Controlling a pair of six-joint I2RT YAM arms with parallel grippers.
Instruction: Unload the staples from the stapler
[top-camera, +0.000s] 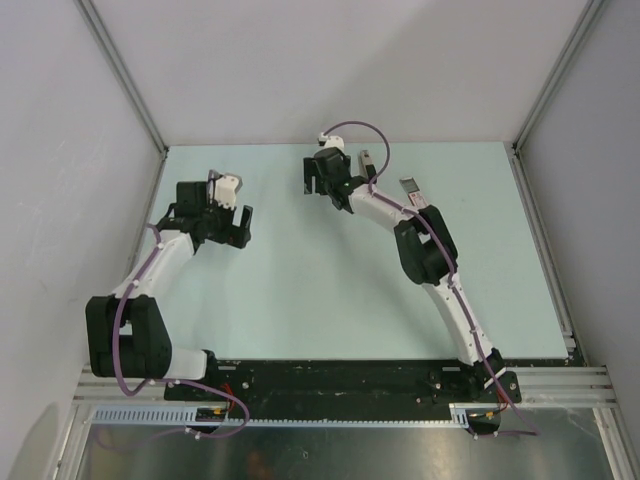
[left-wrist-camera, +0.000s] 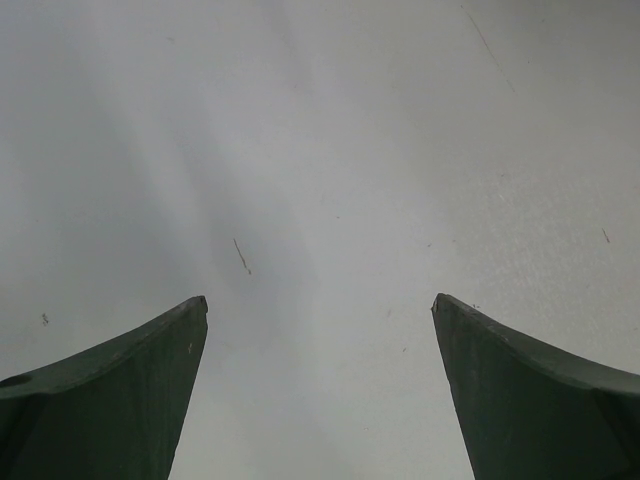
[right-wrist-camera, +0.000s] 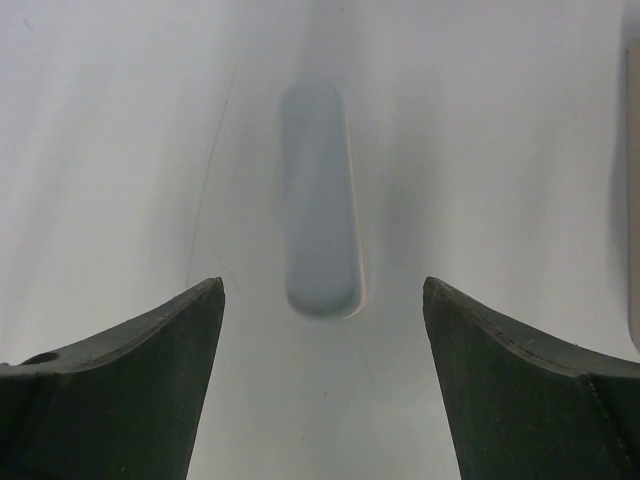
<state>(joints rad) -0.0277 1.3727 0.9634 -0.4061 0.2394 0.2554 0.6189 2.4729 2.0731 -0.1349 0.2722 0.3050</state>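
Observation:
The stapler lies at the far middle of the table as a grey oblong piece (top-camera: 365, 161), with a second grey piece with a pinkish end (top-camera: 412, 191) to its right. My right gripper (top-camera: 325, 185) is open just left of them. In the right wrist view my open fingers (right-wrist-camera: 322, 285) frame a blurred grey-blue oblong body (right-wrist-camera: 320, 200) on the table ahead, not touching it. My left gripper (top-camera: 232, 230) is open and empty over bare table (left-wrist-camera: 320, 305). No staples can be made out.
Grey walls close the table on the left, back and right. A pale object edge (right-wrist-camera: 633, 200) shows at the right border of the right wrist view. The right arm's elbow (top-camera: 420, 245) stands over the middle right of the table.

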